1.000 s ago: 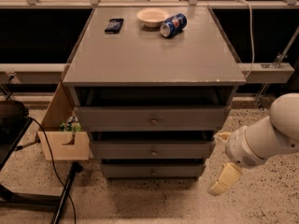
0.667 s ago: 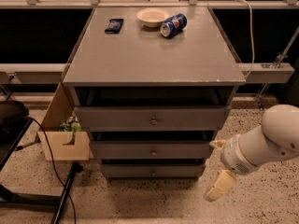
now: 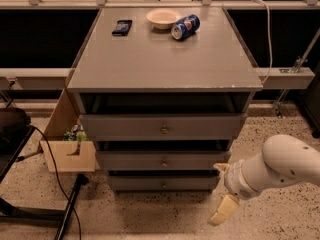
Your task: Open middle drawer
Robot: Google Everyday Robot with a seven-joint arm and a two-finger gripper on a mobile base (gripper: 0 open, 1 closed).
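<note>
Fingers [image 3: 223, 210] of the gripper [image 3: 217, 194] stand spread apart with nothing between them, one cream tip pointing up towards the cabinet's right corner and the other hanging down over the floor; the gripper sits low at the near right, just beside the right end of the middle drawer and level with it, not touching its round knob [image 3: 164, 162]; the white arm [image 3: 282, 166] runs off to the right edge.

The middle drawer is the second of three grey fronts in the cabinet, shut, its knob at the centre; above it lies the wider top drawer [image 3: 125, 126], below it the narrower bottom drawer [image 3: 135, 183]; dark gaps separate the three.

Over them spreads the grey tabletop [image 3: 165, 64]; at its far side stand a pale bowl [image 3: 162, 18], a blue soda can [image 3: 185, 26] lying on its side just right of the bowl, and a small dark flat device [image 3: 122, 27] to the left, apart from the bowl.

Left of the cabinet a cardboard box [image 3: 70, 154] rests on the speckled floor [image 3: 150, 219] with green packets [image 3: 75, 133] inside; a black cable [image 3: 50, 159] trails near it; a white cable [image 3: 269, 34] hangs at the far right.
</note>
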